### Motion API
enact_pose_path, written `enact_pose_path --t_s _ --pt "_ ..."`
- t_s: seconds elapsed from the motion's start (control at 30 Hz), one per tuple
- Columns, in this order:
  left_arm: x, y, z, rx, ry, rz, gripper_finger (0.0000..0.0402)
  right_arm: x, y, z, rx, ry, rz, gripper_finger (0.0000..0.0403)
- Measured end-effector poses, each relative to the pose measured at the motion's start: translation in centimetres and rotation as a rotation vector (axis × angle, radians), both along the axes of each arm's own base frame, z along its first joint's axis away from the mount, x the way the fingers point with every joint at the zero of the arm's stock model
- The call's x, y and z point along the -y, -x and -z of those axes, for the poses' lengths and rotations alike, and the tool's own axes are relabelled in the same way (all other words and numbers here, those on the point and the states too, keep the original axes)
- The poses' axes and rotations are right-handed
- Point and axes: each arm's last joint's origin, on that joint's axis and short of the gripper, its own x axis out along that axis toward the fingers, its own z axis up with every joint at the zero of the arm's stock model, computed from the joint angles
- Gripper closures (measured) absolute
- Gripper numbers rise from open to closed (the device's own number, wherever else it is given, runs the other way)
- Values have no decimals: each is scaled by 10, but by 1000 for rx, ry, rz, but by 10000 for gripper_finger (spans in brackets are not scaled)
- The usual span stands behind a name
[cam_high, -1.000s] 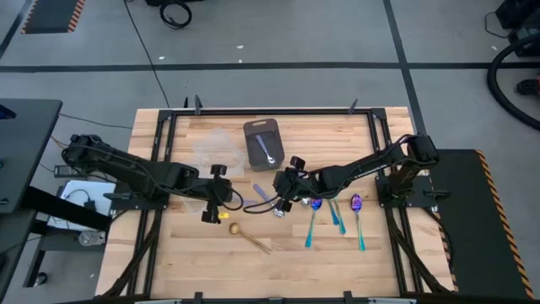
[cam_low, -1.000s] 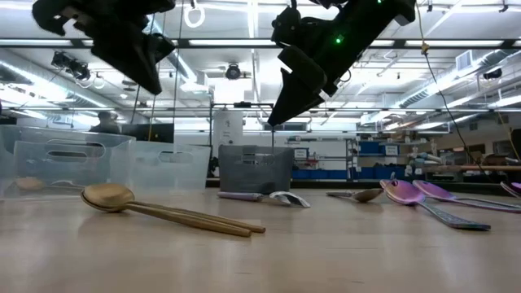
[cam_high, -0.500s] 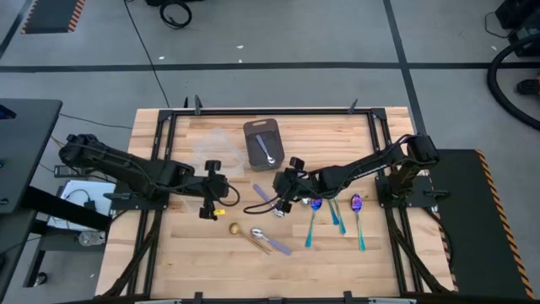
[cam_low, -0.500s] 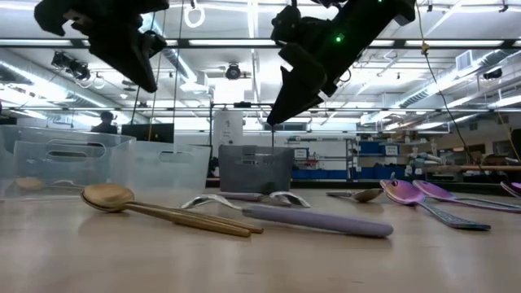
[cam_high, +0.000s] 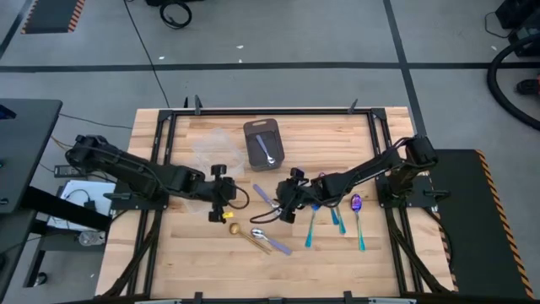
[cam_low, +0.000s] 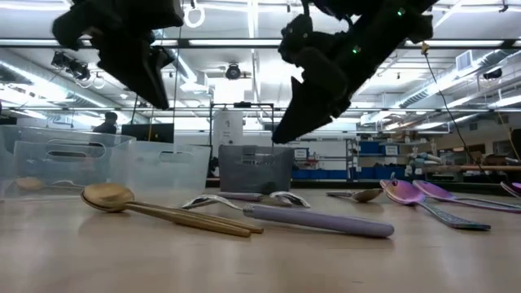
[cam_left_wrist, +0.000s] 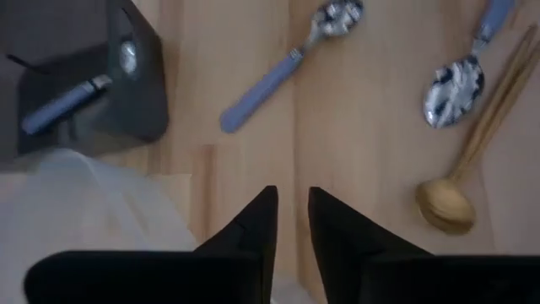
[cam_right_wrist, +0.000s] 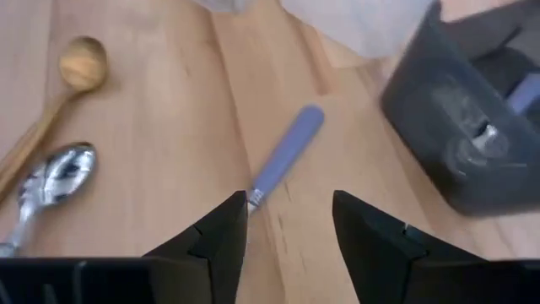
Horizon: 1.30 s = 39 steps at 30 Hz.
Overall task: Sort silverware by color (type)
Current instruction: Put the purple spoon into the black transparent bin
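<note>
On the table lie a gold spoon (cam_high: pixel 235 229) and, right beside it, a silver spoon with a lavender handle (cam_high: pixel 272 241). A second lavender-handled spoon (cam_high: pixel 262 194) lies nearer the dark grey tray (cam_high: pixel 264 128), which holds one more spoon (cam_high: pixel 268 152). Four iridescent purple-bowled spoons with teal handles (cam_high: pixel 336 213) lie to the right. My left gripper (cam_high: pixel 221 204) hovers left of the gold spoon with only a narrow gap between its fingers (cam_left_wrist: pixel 292 207). My right gripper (cam_high: pixel 287 208) hovers open (cam_right_wrist: pixel 288 203) above the second lavender handle (cam_right_wrist: pixel 285 154). Neither touches a spoon.
Clear plastic tubs (cam_high: pixel 209 149) stand left of the tray, and they show at the left in the low view (cam_low: pixel 65 159). Bare wood lies along the table's near edge (cam_high: pixel 253 279). Black frame rails run along both sides of the table.
A silver spoon with a lavender handle has come to lie on the table beside the gold spoon; it was not there a second ago. My left gripper has shifted a little toward the table's right. My right gripper has moved slightly toward the near edge.
</note>
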Motion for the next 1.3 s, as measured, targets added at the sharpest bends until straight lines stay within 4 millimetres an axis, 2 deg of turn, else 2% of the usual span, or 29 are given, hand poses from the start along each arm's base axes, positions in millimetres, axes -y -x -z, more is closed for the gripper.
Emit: enact_pose_path --t_s 0.17,0.37,0.6,0.67,0.8,0.97,1.3 --pt "10 3 1 3 35 -11 311 -5 -2 14 -78 -27 15 188" --pt "21 5 0 19 51 21 311 -6 11 4 -345 -32 45 185" --pt "24 6 0 19 46 41 311 10 26 3 -565 -53 4 201" --pt "25 8 0 7 41 46 311 5 28 5 -568 -8 -17 205" --pt "26 9 1 -12 22 71 311 -20 36 6 -553 155 -68 210" --pt "25 9 1 -11 19 72 311 -42 42 13 -522 246 -89 211" --pt "24 9 1 -11 25 59 311 -46 42 46 -610 355 -56 211"
